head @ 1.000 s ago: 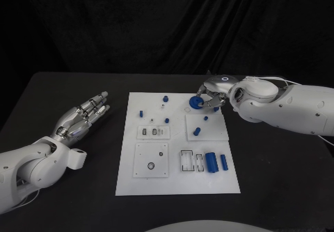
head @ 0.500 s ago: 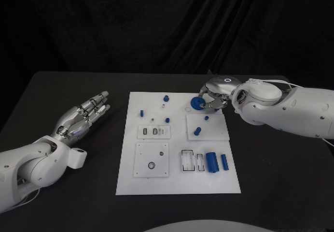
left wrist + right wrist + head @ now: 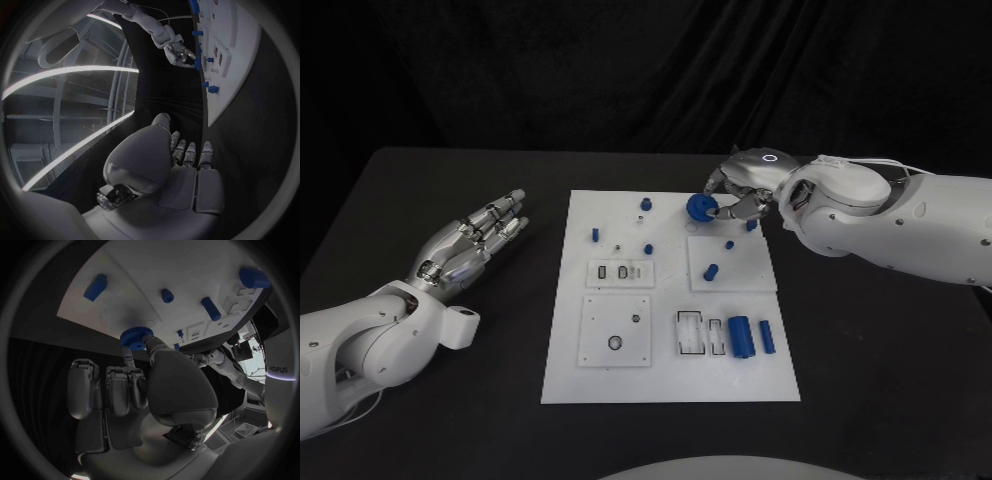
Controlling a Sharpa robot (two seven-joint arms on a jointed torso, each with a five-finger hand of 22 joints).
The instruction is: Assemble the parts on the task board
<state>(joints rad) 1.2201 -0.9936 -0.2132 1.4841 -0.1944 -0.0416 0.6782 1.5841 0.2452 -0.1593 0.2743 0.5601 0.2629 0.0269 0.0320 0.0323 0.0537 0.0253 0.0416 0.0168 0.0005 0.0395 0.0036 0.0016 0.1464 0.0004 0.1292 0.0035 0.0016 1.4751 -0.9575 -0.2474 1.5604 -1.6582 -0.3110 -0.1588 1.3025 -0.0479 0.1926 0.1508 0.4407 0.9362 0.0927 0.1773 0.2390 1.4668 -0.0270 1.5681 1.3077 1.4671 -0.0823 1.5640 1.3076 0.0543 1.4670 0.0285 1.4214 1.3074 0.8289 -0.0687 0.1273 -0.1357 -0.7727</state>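
Note:
The white task board (image 3: 668, 380) lies mid-table. My right hand (image 3: 737, 192) hovers over its far right corner and pinches a blue gear (image 3: 704, 207) between thumb and a finger. In the right wrist view the gear (image 3: 136, 335) sits at the fingertips just above the board (image 3: 187, 265). Small blue pegs (image 3: 645, 204) (image 3: 594, 235) (image 3: 710, 271) stand on the board. Two blue cylinders (image 3: 738, 336) (image 3: 764, 335) lie near its front right. My left hand (image 3: 473, 240) rests left of the board, fingers stretched out and holding nothing.
Two raised white squares with slots and holes (image 3: 616, 274) (image 3: 615, 330) sit on the board's left half. An outlined rectangular recess (image 3: 688, 332) lies beside the cylinders. Black table surrounds the board, and a black curtain hangs behind.
My right hand has shifted slightly toward the board's far edge and to the left, carrying the gear with it. The left hand has not moved.

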